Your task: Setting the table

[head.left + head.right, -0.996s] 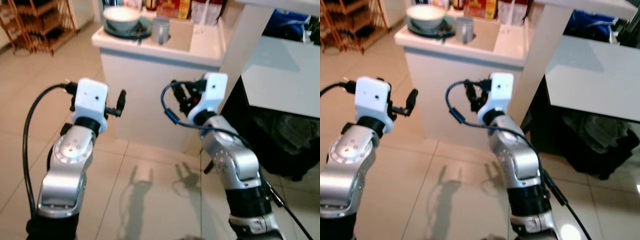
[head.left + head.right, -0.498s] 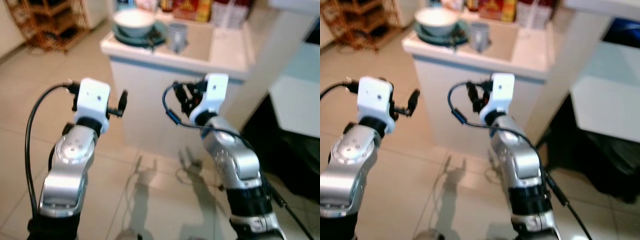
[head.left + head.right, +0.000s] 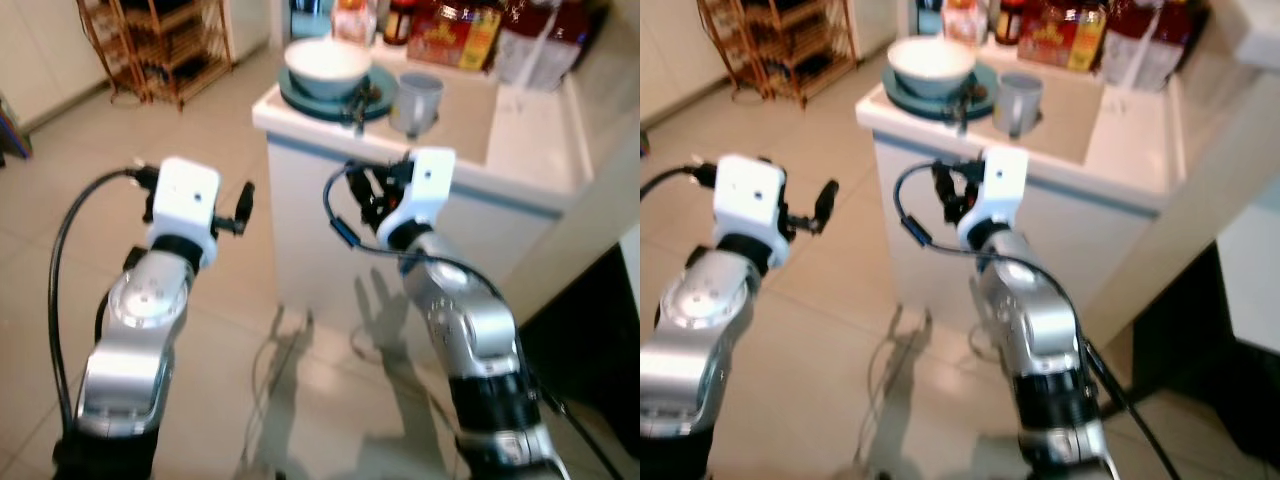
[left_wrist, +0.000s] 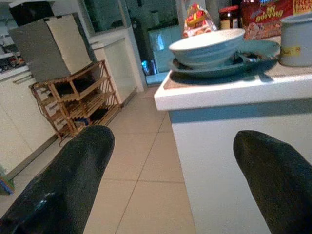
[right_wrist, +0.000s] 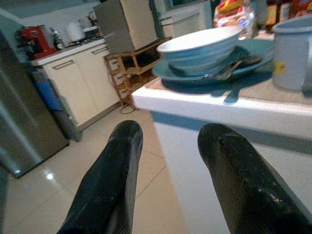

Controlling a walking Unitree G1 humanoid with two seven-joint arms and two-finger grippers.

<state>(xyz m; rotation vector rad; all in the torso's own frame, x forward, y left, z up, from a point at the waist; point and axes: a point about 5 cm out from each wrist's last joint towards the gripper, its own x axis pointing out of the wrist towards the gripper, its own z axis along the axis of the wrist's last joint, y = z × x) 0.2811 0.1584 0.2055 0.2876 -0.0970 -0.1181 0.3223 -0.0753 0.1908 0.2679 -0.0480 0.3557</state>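
Observation:
A white bowl (image 3: 327,66) sits on a teal plate (image 3: 372,97) at the near left corner of a white counter (image 3: 520,160). Cutlery (image 5: 229,68) lies on the plate beside the bowl. A grey mug (image 3: 416,100) stands just right of the plate. Both arms are raised in front of the counter, a little above its top. My left gripper (image 3: 243,203) is open with its fingers (image 4: 73,180) wide apart and nothing between them. My right gripper (image 3: 367,195) is open too, and its fingers (image 5: 112,170) point at the counter's edge under the plate.
Food packets and jars (image 3: 460,35) line the back of the counter. A wooden rack (image 3: 165,45) stands on the tiled floor to the left. A dark gap (image 3: 600,340) opens right of the counter. A steel fridge (image 5: 19,126) and cabinets lie further off.
The whole view has shifted: the counter with bowl and mug now lies more to the right and closer. Both arms hold the same raised pose.

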